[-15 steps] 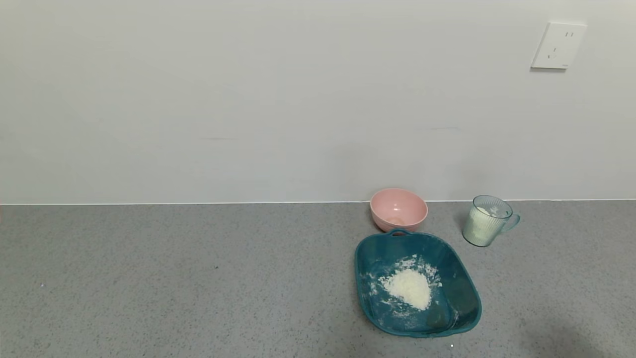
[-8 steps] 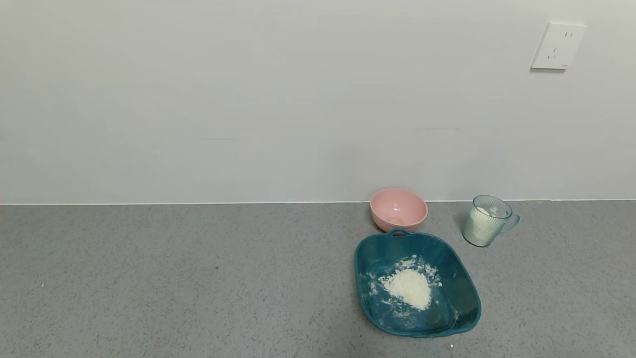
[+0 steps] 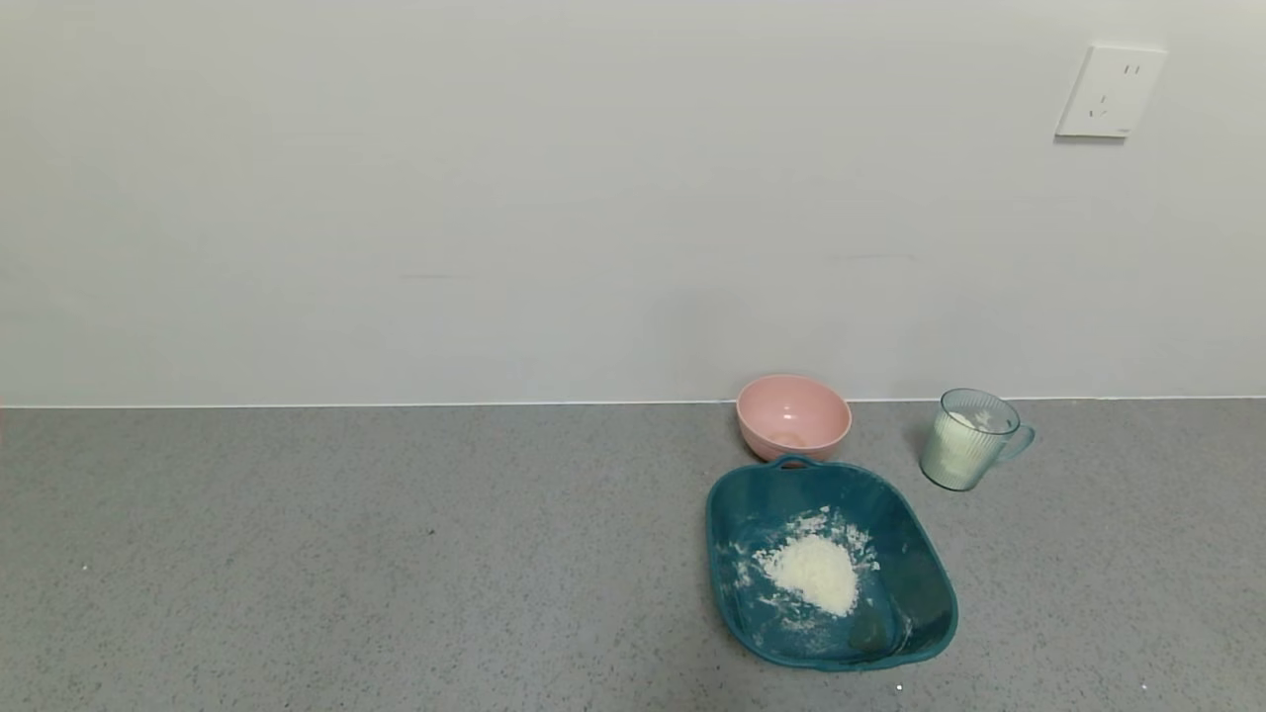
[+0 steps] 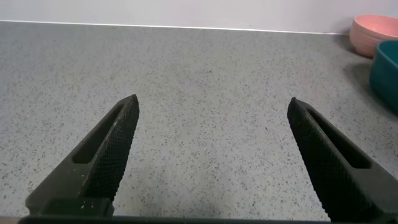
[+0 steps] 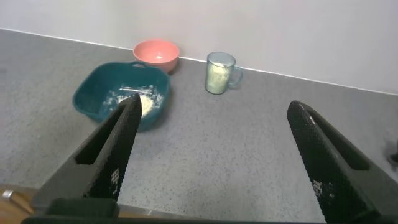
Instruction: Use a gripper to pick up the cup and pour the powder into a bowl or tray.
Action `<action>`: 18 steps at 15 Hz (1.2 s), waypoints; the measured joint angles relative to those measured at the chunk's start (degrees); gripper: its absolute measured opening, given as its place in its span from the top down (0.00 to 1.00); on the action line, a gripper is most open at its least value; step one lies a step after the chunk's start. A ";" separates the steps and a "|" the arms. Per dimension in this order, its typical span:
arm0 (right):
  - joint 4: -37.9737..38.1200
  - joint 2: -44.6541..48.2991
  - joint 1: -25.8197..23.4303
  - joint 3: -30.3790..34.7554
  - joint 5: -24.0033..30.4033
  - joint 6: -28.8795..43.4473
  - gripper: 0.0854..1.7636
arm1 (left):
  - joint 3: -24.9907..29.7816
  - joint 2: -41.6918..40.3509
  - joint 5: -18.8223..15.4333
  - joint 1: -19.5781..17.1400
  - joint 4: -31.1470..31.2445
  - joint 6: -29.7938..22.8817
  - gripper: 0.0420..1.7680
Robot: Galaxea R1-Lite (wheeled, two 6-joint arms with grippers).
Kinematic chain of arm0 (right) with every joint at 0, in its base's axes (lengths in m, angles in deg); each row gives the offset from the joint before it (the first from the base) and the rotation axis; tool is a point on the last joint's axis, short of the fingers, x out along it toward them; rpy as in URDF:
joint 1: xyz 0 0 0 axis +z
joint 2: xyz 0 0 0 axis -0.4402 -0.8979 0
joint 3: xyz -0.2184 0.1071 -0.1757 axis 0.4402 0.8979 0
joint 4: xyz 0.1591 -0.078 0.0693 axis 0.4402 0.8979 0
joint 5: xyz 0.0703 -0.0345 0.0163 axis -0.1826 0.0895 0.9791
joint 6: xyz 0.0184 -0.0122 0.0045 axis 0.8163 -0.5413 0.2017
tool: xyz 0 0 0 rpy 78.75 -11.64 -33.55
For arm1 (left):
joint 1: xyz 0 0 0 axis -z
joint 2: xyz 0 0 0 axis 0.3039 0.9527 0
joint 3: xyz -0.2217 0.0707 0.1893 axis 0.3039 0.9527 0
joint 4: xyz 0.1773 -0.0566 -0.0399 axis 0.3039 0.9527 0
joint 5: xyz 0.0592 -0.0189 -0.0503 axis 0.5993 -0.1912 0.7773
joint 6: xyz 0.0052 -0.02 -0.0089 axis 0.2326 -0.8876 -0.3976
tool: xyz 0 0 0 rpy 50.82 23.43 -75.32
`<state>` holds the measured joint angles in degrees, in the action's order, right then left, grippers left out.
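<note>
The cup stands upright on the counter, at about two o'clock from the tray, with powder heaped in the tray. A pink bowl touches the tray's twelve o'clock rim. Both grippers, left and right, hang back with fingers spread wide, holding nothing.

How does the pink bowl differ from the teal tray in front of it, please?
The pink bowl is small and round; the teal tray is larger, rounded-rectangular, with a loop handle. The bowl looks nearly empty, while the tray holds a heap of white powder. Both sit open-side up on the grey counter.
</note>
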<state>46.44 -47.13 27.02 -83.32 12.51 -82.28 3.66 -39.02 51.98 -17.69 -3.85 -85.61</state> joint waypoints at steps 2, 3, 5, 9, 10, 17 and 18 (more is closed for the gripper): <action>-0.02 2.04 0.09 1.60 -0.02 -0.77 0.04 | 0.00 0.00 0.02 0.02 0.00 0.00 0.03; -0.22 3.33 -0.13 2.78 -0.22 -1.22 0.04 | 0.00 0.00 0.00 0.00 0.02 0.00 0.03; -0.49 6.55 -0.52 5.16 -0.44 -2.56 0.04 | 0.00 0.00 0.00 0.00 0.02 0.02 0.03; -4.16 10.56 -1.01 10.39 -0.77 -3.39 0.04 | 0.00 0.00 0.02 0.00 0.00 0.00 0.03; -7.44 10.91 -1.15 12.35 -1.24 -3.43 0.04 | 0.00 0.00 0.00 0.00 0.00 0.00 0.03; -26.10 11.31 -1.34 28.70 -5.64 -4.78 0.04 | 0.00 0.00 0.02 0.00 0.00 0.02 0.03; -27.54 11.31 -1.34 31.01 -5.63 -5.11 0.04 | 0.00 0.00 0.02 0.00 0.00 0.00 0.03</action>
<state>18.91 -35.82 25.68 -52.30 6.88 -87.38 3.66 -39.02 52.00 -17.69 -3.85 -85.61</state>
